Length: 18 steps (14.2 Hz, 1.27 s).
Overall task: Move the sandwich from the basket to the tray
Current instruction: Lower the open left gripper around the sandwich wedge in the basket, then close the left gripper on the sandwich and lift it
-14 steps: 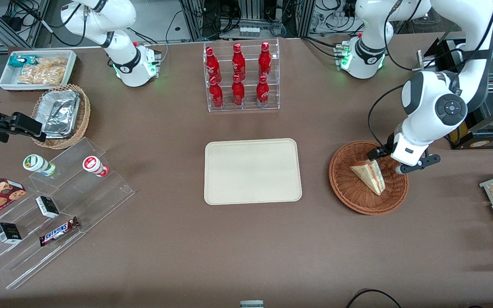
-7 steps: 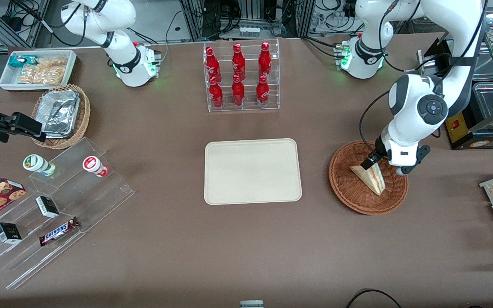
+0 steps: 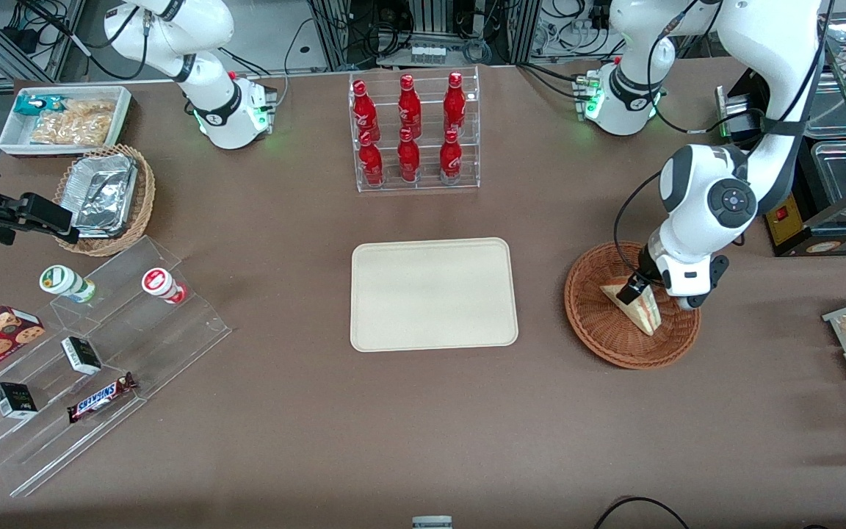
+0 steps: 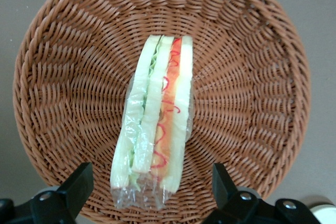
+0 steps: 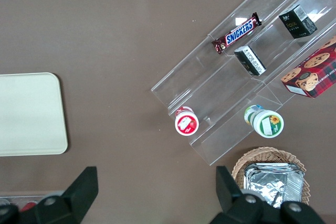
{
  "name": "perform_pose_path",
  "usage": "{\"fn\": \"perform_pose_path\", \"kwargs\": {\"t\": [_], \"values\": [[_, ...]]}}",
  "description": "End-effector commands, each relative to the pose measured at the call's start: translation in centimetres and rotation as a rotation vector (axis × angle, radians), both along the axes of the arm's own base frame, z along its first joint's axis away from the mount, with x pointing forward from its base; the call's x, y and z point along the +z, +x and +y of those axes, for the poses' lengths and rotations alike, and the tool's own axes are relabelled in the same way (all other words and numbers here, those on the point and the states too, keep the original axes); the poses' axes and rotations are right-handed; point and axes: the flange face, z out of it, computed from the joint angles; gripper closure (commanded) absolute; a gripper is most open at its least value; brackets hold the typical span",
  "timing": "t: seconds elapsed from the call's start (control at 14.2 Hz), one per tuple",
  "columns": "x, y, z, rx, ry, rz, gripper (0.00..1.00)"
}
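Left wrist view: the sandwich (image 4: 156,129) stands on edge in the basket (image 4: 252,77), filling stripes uppermost, its long axis running from between the fingers (image 4: 77,186) toward the basket's middle. The gripper (image 4: 149,192) hangs spread wide, straddling its wrapped end, touching nothing.

Overhead front view; wrist close above basket (image 4: 273,77).

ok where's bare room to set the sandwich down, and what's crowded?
The tray is bare across its whole surface. Open tabletop lies between it and the basket. The gripper, open, straddles the sandwich in the basket. It is crowded at the acrylic snack steps toward the parked arm's end.
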Motion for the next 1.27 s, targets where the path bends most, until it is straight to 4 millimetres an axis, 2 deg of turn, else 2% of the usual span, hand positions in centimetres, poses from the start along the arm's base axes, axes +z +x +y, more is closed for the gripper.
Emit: {"fn": "perform_pose_path", "kwargs": {"t": [0.0, 0.07, 0.21, 0.28, 0.35, 0.49, 0.56, 0.7, 0.85, 0.92, 0.99, 1.13, 1.2], "values": [[-1.0, 0.2, 0.0, 0.02, -0.004, 0.001, 0.15], [-1.3, 0.2, 0.0, 0.02, -0.004, 0.005, 0.27], [-1.6, 0.4, 0.2, 0.023, -0.005, 0.004, 0.71], [-1.5, 0.4, 0.3, 0.024, -0.005, 0.002, 0.85], [-1.3, 0.4, 0.3, 0.019, -0.005, -0.001, 0.9], [-0.5, 0.6, 0.4, -0.019, -0.004, -0.012, 0.91], [0.5, 1.0, 0.5, -0.022, -0.004, -0.026, 0.92], [3.4, 2.2, -0.1, -0.039, 0.007, 0.011, 0.93], [6.8, 3.5, -1.0, -0.15, 0.012, 0.124, 0.95], [8.2, 4.0, -2.2, -0.209, 0.006, 0.147, 0.96], [8.8, 4.6, -4.4, -0.267, -0.006, 0.142, 0.96], [8.8, 4.2, -7.3, -0.373, 0.018, 0.133, 0.95], [8.2, 3.9, -8.8, -0.477, 0.049, 0.134, 0.95]]}}
